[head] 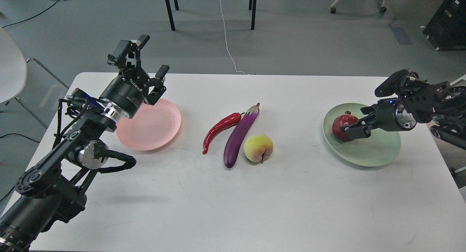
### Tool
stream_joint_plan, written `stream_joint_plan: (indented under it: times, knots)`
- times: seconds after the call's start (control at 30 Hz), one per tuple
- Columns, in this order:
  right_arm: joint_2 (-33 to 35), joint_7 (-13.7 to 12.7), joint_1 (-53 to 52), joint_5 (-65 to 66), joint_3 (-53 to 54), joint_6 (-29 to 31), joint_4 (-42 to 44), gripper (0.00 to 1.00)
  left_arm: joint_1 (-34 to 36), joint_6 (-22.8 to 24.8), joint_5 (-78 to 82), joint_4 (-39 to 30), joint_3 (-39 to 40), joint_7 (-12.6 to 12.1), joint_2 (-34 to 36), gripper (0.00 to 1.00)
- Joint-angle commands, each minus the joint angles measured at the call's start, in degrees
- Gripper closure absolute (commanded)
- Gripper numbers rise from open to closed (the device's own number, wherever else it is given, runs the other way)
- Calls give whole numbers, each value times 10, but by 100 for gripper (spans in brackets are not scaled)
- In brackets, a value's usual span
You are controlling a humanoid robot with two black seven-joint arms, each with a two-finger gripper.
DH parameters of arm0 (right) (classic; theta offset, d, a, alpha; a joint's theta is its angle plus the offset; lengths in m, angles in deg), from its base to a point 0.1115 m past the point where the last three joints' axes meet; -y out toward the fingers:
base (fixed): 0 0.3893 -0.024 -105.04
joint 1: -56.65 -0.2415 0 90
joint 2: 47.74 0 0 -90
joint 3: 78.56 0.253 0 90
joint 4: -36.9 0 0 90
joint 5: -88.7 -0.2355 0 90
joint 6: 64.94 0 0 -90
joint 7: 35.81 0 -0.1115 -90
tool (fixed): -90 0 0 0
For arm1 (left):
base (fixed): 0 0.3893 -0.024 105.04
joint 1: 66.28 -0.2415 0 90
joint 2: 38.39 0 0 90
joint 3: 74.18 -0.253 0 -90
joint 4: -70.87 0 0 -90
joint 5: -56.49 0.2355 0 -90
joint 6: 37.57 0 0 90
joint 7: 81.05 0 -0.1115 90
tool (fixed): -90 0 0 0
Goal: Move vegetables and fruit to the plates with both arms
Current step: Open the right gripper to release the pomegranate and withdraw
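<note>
A white table (255, 208) carries everything; the left arm (72, 142) reaches in from the lower left edge and the right arm (433, 102) from the right edge; the mint green plate (378, 153) lies toward the table's right end and the salmon pink plate (153, 128) toward its left, well apart from each other; the left gripper (153, 60) hangs above the pink plate's far left rim, its fingers spread wide with nothing between them; the right gripper (355, 126) reaches low over the green plate, its fingers open around the pomegranate (342, 124), which sits on that plate's left part; between the plates, on the bare table, the purple eggplant (240, 135) lies slanted, the red chili pepper (220, 130) just beside it on the left, their stem ends close together, and the yellow-green peach (258, 148) against the eggplant's lower right side.
</note>
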Motion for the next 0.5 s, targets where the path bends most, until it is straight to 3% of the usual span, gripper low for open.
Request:
stream_joint_plan:
  times: [0.0, 0.17, 0.27, 0.47]
  knots:
    - [4, 0, -37, -15, 20, 2, -20, 1, 0, 0, 1, 1, 0, 0, -1, 2]
    - [22, 0, -109, -106, 25, 7, -139, 1, -1, 1, 1, 0, 0, 0, -1, 2]
    - [9, 0, -145, -158, 25, 39, -192, 1, -1, 0, 1, 0, 0, 0, 2, 2]
    - [-80, 0, -168, -172, -4, 68, -197, 1, -2, -1, 1, -12, 0, 0, 13, 2]
